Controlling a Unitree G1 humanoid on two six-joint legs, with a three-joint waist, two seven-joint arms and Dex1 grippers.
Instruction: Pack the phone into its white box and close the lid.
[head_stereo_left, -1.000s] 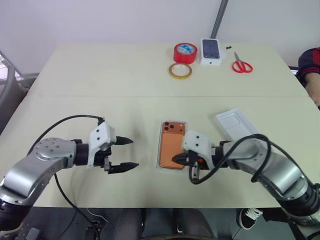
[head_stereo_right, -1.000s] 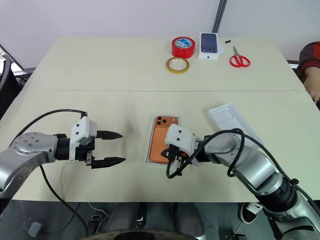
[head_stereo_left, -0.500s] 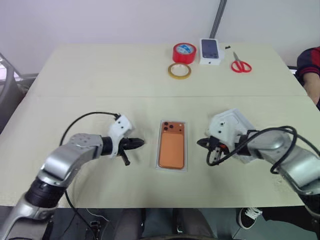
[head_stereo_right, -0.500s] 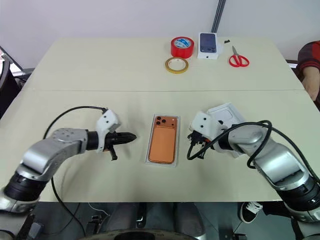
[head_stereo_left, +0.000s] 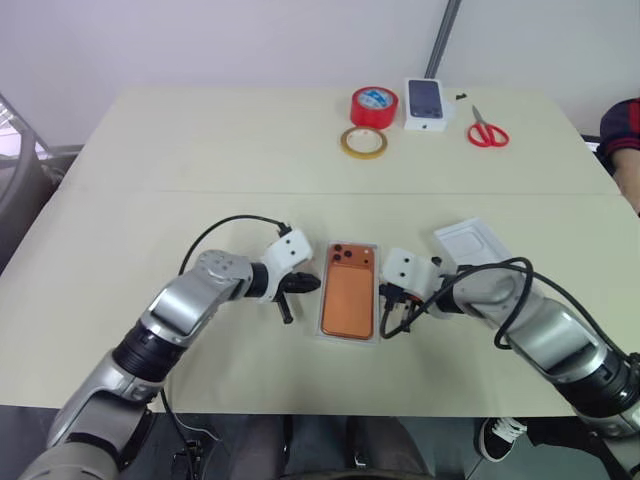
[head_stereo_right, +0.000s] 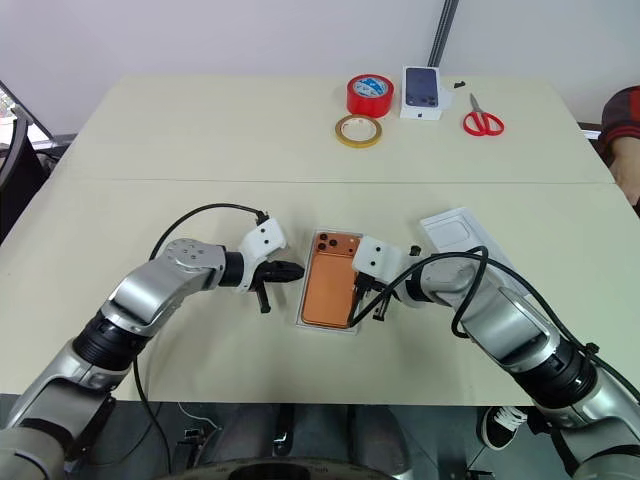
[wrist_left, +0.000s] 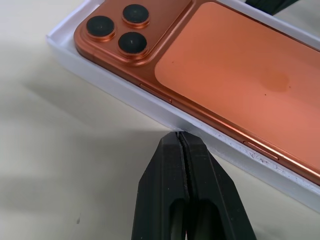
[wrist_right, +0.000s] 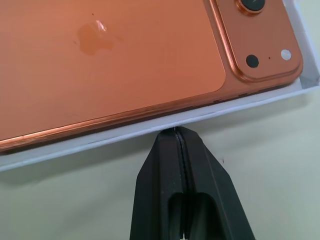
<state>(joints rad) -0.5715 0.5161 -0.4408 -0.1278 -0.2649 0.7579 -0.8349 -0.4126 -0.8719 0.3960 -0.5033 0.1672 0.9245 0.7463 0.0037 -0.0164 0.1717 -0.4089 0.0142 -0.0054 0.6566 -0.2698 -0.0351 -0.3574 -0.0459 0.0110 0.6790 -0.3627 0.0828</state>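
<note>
The orange phone (head_stereo_left: 347, 297) lies back up inside the white box (head_stereo_left: 349, 338) at the table's middle, its three-lens camera block at the far end. Both grippers flank the box. My left gripper (head_stereo_left: 310, 284) is shut, its tip at the box's left wall (wrist_left: 125, 95); in the left wrist view the closed fingers (wrist_left: 165, 165) point at that rim. On the other side, my shut right gripper (head_stereo_left: 384, 297) has its tip against the right rim (wrist_right: 125, 132). Neither one holds anything. The lid (head_stereo_left: 478, 246) lies inner face up to the right of the box.
At the table's far side sit a red tape roll (head_stereo_left: 372, 105), a tan tape ring (head_stereo_left: 361, 143), a small white box with a dark phone picture (head_stereo_left: 426, 102) and red scissors (head_stereo_left: 487, 131). A person's sleeve (head_stereo_left: 622, 125) shows at the right edge.
My left gripper has shut and swung right to the box's left side. The right gripper left the top of the phone, drew out to the right, then came back to the box's right rim.
</note>
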